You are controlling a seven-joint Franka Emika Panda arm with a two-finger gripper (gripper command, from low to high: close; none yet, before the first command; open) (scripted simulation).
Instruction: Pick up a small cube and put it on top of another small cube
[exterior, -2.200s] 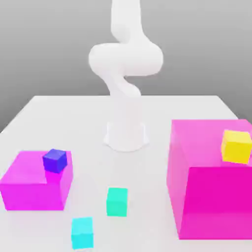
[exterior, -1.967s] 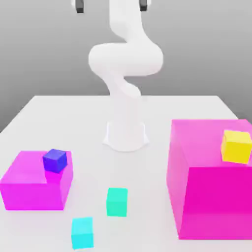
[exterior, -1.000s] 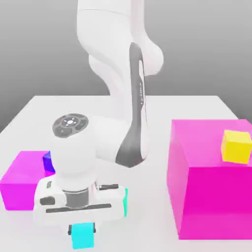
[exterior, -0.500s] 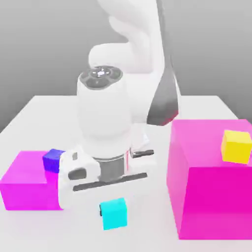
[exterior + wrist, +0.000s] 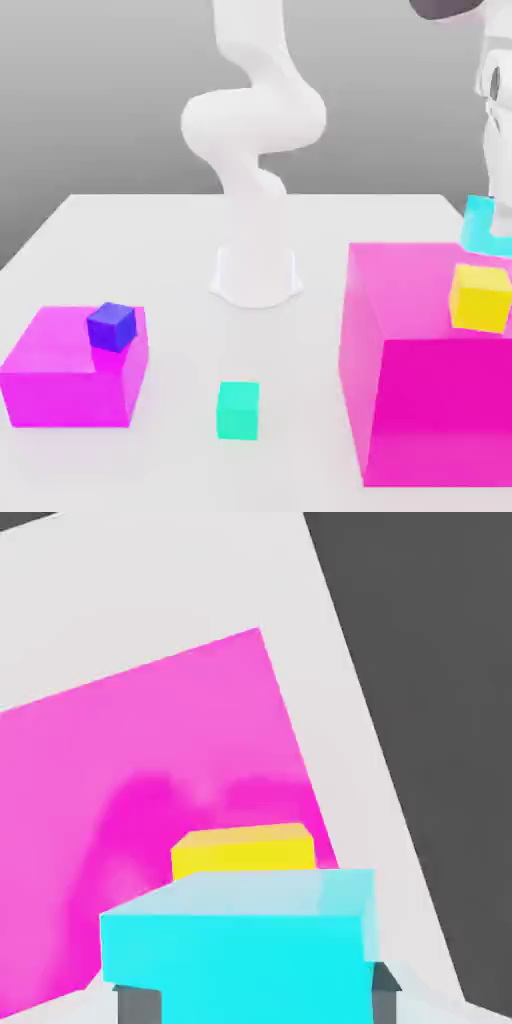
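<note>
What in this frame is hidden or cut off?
- Exterior view: the cyan cube is cut by the right edge, as are the gripper and the big magenta block.
- Hand view: the cyan cube covers the yellow cube's lower part.

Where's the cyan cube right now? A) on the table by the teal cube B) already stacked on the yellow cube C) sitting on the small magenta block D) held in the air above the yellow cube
D: the cyan cube hangs in the gripper above the yellow cube, with a gap between them in the exterior view; the yellow cube sits on the big magenta block.
</note>
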